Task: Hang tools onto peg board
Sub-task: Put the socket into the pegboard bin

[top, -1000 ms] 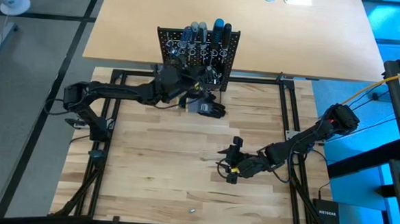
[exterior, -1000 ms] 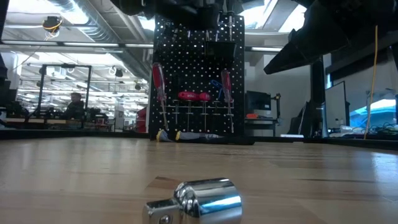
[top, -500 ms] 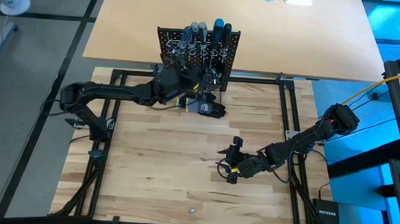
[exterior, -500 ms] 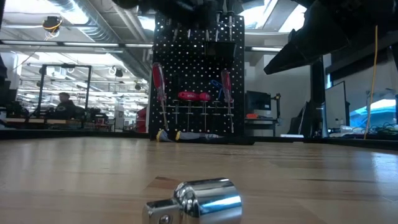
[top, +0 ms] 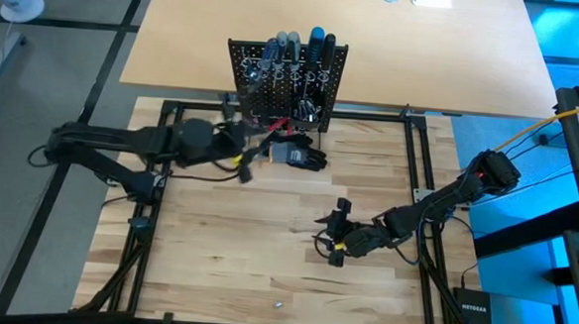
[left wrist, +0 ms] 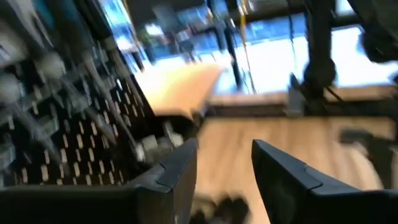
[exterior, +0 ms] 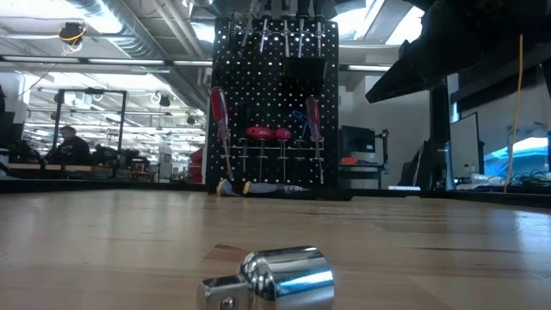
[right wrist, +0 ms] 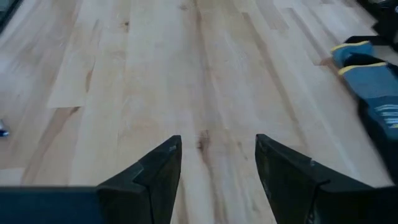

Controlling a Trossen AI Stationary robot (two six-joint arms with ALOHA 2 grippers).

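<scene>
The peg board [top: 286, 82] stands upright at the far edge of the wooden table. Screwdrivers with black, blue and grey handles [top: 296, 45] stick up from its top row of rings. In the low view, red-handled screwdrivers [exterior: 220, 112] hang on its face. My left gripper [top: 247, 163] stands open and empty in front of the board's left part, a little toward the near side; the board [left wrist: 62, 124] shows beside its fingers. My right gripper [top: 330, 239] hovers open over bare wood right of the middle. A shiny silver piece [exterior: 275, 277] lies near the front edge.
A dark glove-like bundle [top: 305, 158] with blue and yellow parts [right wrist: 367, 68] lies at the foot of the peg board. A black frame [top: 408, 168] borders the wooden work area. Bare wood stretches between the two grippers and toward the near edge.
My left gripper has drawn back from the peg board's top rings toward the table's left and near side. In the low view it no longer covers the board's top row, where the tool shafts now show. My right arm has kept still.
</scene>
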